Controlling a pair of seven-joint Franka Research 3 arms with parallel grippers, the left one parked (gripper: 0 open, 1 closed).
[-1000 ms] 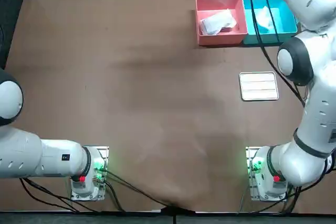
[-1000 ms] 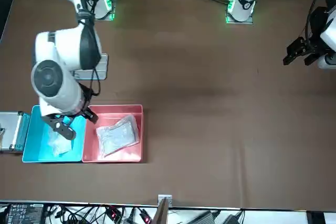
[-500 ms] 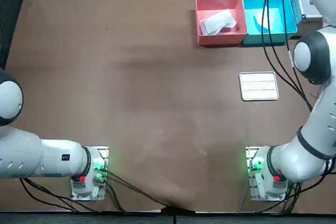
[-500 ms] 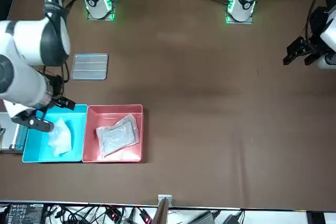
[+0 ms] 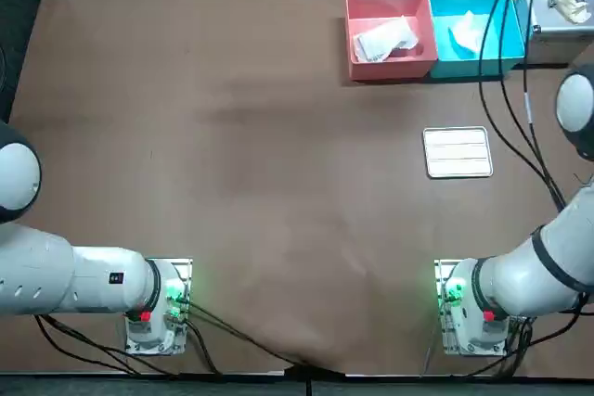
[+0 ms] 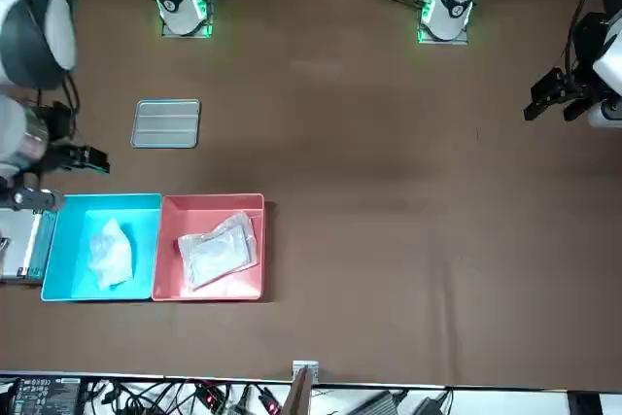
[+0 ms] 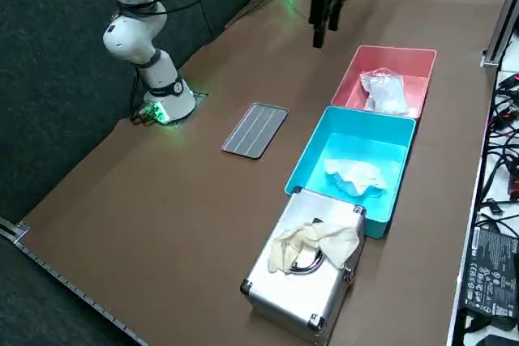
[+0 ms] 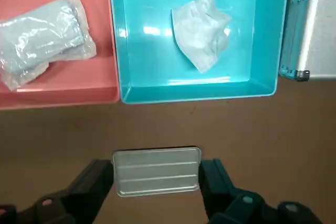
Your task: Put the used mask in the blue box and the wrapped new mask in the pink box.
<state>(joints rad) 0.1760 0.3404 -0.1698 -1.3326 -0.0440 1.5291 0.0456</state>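
High over plate, right jaws spread, empty; gloves on case show in side view, not wrist.

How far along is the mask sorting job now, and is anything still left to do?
Both placements look done: the used mask lies in the blue box, and the wrapped new mask lies in the pink box. Nothing is in hand: the right gripper is open and empty, high above the table. No mask seems left to sort.
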